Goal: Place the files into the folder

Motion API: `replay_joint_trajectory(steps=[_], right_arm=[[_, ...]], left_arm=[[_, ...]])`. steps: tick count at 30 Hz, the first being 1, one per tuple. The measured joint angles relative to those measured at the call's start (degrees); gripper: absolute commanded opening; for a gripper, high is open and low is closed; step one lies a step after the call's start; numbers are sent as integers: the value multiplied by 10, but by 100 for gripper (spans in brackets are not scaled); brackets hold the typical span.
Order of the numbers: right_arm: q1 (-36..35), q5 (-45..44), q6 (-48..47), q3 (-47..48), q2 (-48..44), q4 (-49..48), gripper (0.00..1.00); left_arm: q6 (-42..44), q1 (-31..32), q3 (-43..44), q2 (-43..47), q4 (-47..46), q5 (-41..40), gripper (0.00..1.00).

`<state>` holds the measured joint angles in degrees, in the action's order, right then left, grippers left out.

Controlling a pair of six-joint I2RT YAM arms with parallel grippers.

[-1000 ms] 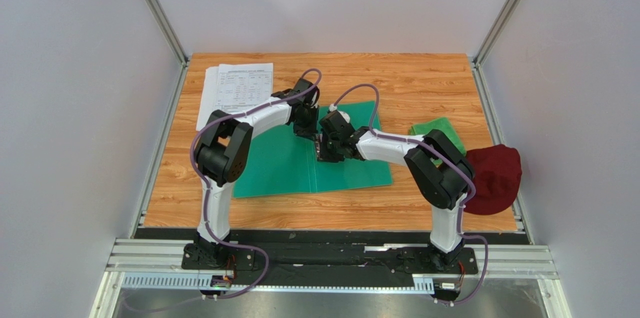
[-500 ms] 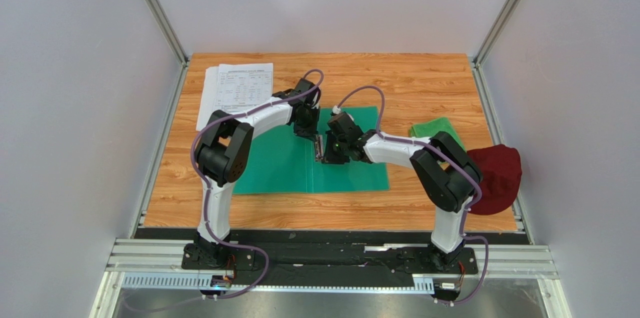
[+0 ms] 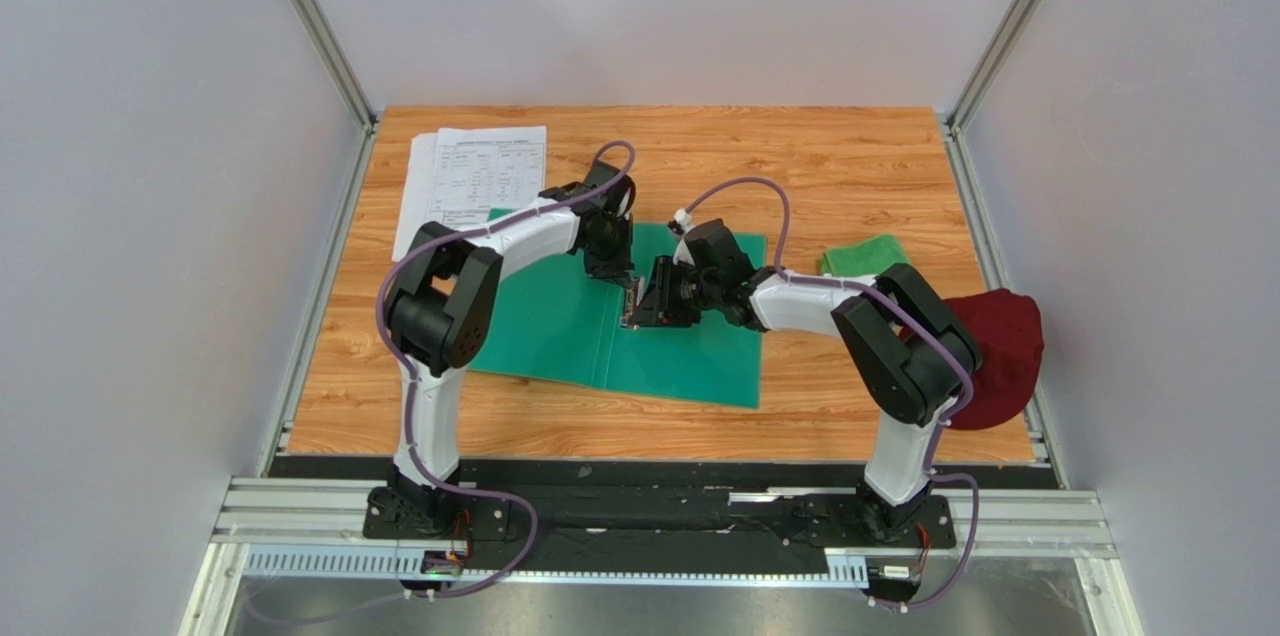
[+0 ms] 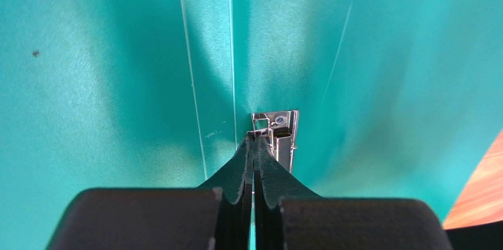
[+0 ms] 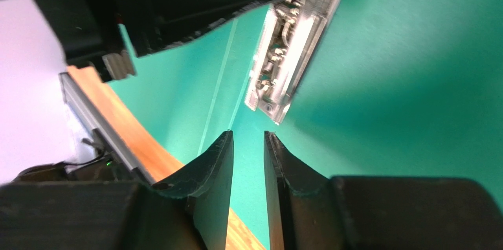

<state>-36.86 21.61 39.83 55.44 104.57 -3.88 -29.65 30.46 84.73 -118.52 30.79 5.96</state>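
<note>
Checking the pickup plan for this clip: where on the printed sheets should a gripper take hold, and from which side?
Probably the near edge of the files, with the left gripper coming in low from the robot's side. They lie flat on the table, slightly fanned, with nothing raised, so a finger must slide under an edge, and that edge faces the arm.

A wood-grain desk (image 3: 842,156) sits inside white wall panels (image 3: 661,6), with aluminium posts (image 3: 308,18) rising at the far corners. A small bright green folded cloth (image 3: 861,257) lies right of centre. Further right, a dark red fabric item (image 3: 1007,351) overhangs the desk's right edge. An aluminium rail (image 3: 1037,521) runs along the near edge.
</note>
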Motion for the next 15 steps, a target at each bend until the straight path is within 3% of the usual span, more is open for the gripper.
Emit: replay_joint_trajectory(steps=[15], right_arm=[[-1, 22, 0, -5, 10, -22, 27]], left_arm=[[-155, 0, -89, 52, -39, 12, 0]])
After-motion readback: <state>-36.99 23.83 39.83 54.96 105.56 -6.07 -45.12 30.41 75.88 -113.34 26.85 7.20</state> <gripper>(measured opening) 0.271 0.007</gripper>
